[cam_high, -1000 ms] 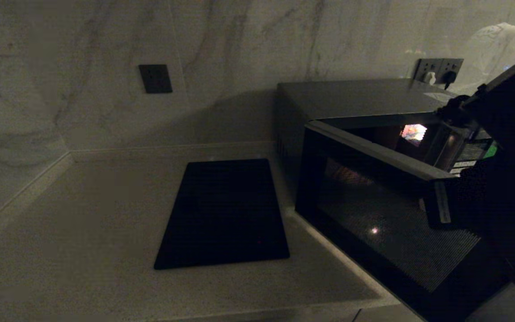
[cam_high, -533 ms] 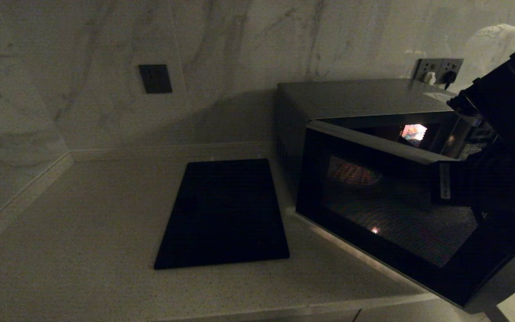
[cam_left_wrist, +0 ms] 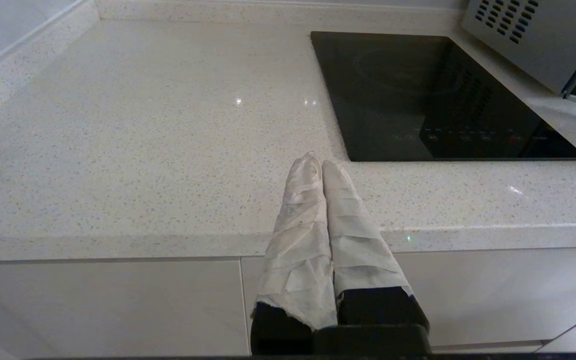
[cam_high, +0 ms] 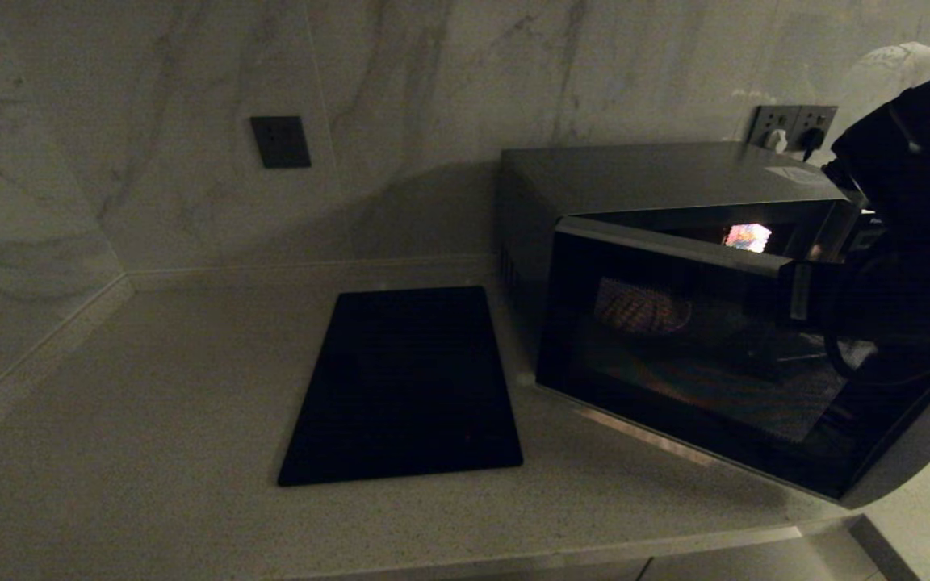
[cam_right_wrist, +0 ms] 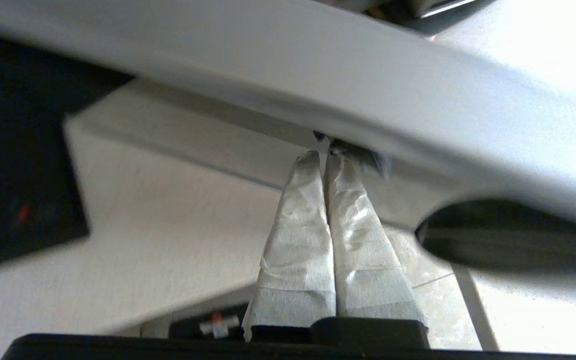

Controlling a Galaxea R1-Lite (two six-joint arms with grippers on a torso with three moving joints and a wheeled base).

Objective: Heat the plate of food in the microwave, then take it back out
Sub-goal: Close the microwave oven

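Microwave (cam_high: 675, 186) sits at my right on the pale counter (cam_high: 150, 452), its glass door (cam_high: 699, 363) partly ajar. Nearest me, my right gripper (cam_right_wrist: 325, 155) has its taped fingers pressed together, empty, tips against the door's silver trim. My left gripper (cam_left_wrist: 318, 165), also closed and empty, hovers by the counter edge. Through the glass, the plate of food (cam_high: 643, 311) rests inside. Beside the microwave lies a black slab (cam_high: 408, 387).

Microwave (cam_high: 659, 186) door (cam_high: 699, 355) swung nearer shut; right gripper (cam_right_wrist: 324, 152) followed it inward
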